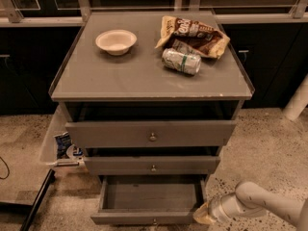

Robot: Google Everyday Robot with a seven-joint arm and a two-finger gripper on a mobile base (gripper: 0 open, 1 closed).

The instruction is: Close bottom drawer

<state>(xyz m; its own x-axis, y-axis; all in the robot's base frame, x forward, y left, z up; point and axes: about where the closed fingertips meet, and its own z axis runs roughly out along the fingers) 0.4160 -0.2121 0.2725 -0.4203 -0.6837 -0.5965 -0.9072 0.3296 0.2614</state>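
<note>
The bottom drawer [151,217] of the grey cabinet is pulled far out, with its shallow box empty and a tiny knob on its slim front panel. The middle drawer [152,165] and the top drawer [151,133] stand partly out above it. My gripper [202,214] comes in from the lower right on a white arm and sits at the right front corner of the bottom drawer, close to or touching its panel.
On the cabinet top [125,78] lie a white bowl [116,41], a silver can [181,61] on its side and a brown chip bag [193,34]. A clear bin with packets [62,146] hangs at the cabinet's left side. Speckled floor lies all around.
</note>
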